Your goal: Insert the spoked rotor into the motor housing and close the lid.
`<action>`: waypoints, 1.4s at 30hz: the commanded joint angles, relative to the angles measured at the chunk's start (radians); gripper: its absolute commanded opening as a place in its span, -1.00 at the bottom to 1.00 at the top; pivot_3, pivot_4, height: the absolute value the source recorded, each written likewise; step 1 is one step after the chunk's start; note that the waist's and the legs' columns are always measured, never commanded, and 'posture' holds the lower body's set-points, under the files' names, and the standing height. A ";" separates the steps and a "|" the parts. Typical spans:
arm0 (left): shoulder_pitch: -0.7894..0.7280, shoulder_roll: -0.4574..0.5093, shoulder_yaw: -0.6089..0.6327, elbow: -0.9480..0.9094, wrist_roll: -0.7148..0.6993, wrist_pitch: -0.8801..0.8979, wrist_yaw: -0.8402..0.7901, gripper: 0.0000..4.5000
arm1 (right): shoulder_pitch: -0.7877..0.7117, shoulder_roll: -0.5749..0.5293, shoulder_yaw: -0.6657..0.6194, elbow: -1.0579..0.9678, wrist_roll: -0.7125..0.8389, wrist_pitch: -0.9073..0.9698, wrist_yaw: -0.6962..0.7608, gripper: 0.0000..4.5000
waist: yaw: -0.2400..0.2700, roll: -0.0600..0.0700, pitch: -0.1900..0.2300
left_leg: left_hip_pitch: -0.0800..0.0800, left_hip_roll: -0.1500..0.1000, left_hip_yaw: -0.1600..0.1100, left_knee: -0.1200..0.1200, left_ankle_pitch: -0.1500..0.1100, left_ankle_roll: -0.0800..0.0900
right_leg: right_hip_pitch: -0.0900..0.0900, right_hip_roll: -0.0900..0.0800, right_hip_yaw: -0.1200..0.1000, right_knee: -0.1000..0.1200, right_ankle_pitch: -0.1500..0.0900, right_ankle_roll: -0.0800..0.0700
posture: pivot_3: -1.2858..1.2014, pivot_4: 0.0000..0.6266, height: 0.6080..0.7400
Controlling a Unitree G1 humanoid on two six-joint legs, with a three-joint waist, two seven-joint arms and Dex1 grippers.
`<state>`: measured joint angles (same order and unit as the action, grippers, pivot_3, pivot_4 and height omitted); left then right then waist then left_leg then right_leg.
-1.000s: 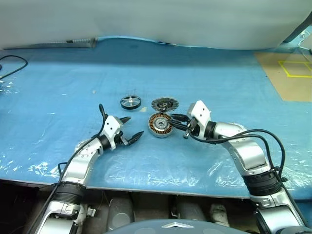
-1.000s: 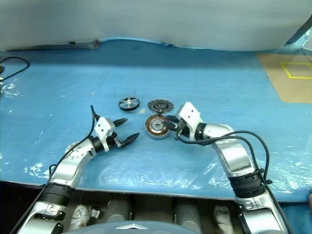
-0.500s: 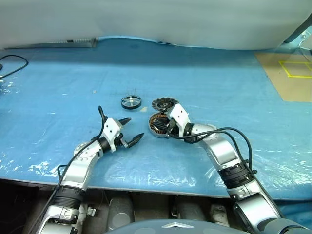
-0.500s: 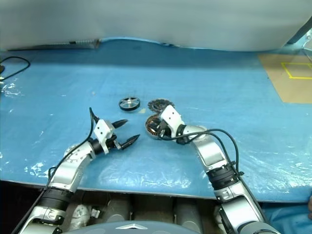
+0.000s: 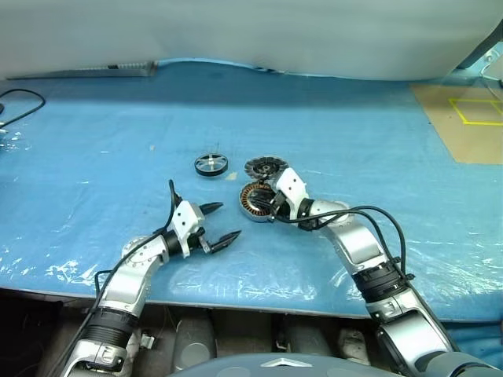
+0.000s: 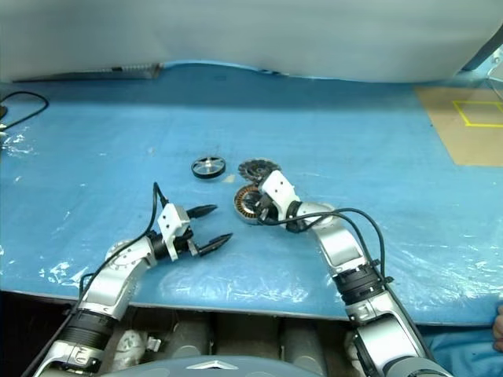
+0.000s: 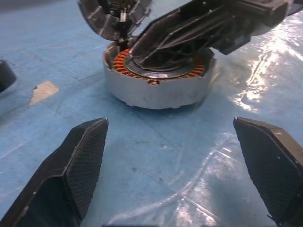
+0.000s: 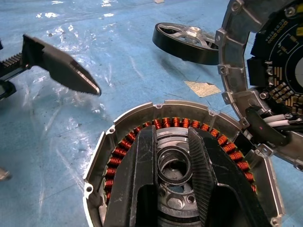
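The motor housing point(image 5: 247, 196), a silver ring with copper windings, lies mid-table on the blue sheet. My right gripper point(image 8: 170, 128) reaches into it from the right. Its fingers point(image 8: 137, 179) stand narrowly apart on either side of the pale hub; whether they press it I cannot tell. The lid point(image 5: 266, 166), toothed and silver, sits just behind the housing against its rim, with wires point(image 8: 279, 120) running between them. The spoked rotor point(image 5: 211, 164), black-rimmed, lies flat to the lid's left. My left gripper point(image 5: 230, 220) hovers wide open and empty, nearer than the housing and to its left, pointing at it.
A small tan scrap point(image 5: 232, 178) lies between the rotor and the housing. A black cable point(image 5: 17, 102) loops at the far left. A tan board with a yellow square point(image 5: 471, 118) lies at the back right. The table's near edge point(image 5: 236, 302) runs below both arms.
My right gripper swung left from beside the housing onto its centre, the elbow tucking in. My left gripper drew back toward the near edge and a little right, still open.
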<state>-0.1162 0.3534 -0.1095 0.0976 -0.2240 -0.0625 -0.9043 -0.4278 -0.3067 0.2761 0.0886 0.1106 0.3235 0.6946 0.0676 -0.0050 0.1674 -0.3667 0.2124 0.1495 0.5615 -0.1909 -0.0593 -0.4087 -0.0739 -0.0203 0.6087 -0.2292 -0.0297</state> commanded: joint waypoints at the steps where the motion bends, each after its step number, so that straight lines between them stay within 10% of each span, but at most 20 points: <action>1: 0.002 0.009 -0.002 -0.042 -0.018 -0.018 -0.016 1.00 | -0.010 0.000 -0.014 0.004 -0.010 -0.011 -0.005 -0.74 | 0.000 0.000 0.000 | 0.000 0.000 0.000 0.000 0.000 0.000 | 0.000 0.000 0.000 0.000 0.000 0.000 | 0.03 -0.52 1.00; 3: 0.002 0.009 -0.003 -0.042 -0.017 -0.018 -0.018 1.00 | -0.009 -0.002 -0.011 0.004 -0.009 -0.009 0.000 -0.74 | 0.000 0.000 0.000 | 0.000 0.000 0.000 0.000 0.000 0.000 | 0.001 0.000 0.000 0.000 0.000 0.000 | 0.03 -0.52 1.00; 8: 0.001 0.008 -0.003 -0.038 -0.017 -0.016 -0.017 1.00 | 0.007 -0.019 -0.025 -0.075 0.031 0.034 0.030 0.01 | 0.000 0.000 0.000 | 0.000 0.000 0.000 0.000 0.000 0.000 | 0.001 0.000 0.000 0.000 0.000 0.000 | 0.03 -0.52 1.00; 16: -0.003 0.009 0.001 -0.026 -0.019 -0.021 -0.018 1.00 | 0.052 -0.067 -0.072 -0.252 0.108 0.166 0.054 0.01 | 0.001 0.000 0.000 | 0.001 0.000 0.000 0.000 0.000 0.000 | 0.001 0.000 0.000 0.000 0.000 0.000 | 0.03 -0.52 1.00; 23: -0.010 0.007 -0.002 -0.022 -0.017 -0.025 -0.020 1.00 | 0.052 -0.052 -0.049 -0.222 0.062 0.176 0.003 -0.99 | 0.000 0.000 0.000 | 0.001 0.000 0.000 0.000 0.000 0.000 | 0.001 0.000 0.000 0.000 0.000 0.000 | 0.03 -0.52 1.00; 42: 0.002 0.005 -0.003 -0.038 -0.007 -0.024 0.005 1.00 | -0.007 -0.105 0.031 -0.194 -0.044 0.205 0.012 -0.99 | 0.000 0.000 0.000 | 0.001 0.000 0.000 0.001 0.000 0.000 | 0.001 0.000 0.000 0.000 0.000 0.000 | 0.03 -0.52 1.00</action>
<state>-0.1163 0.3565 -0.1129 0.0956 -0.2243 -0.0698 -0.9040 -0.4266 -0.3966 0.2982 -0.0733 0.0853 0.5153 0.7026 0.0680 -0.0050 0.1673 -0.3658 0.2124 0.1494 0.5620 -0.1908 -0.0594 -0.4073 -0.0739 -0.0202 0.6089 -0.2290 -0.0295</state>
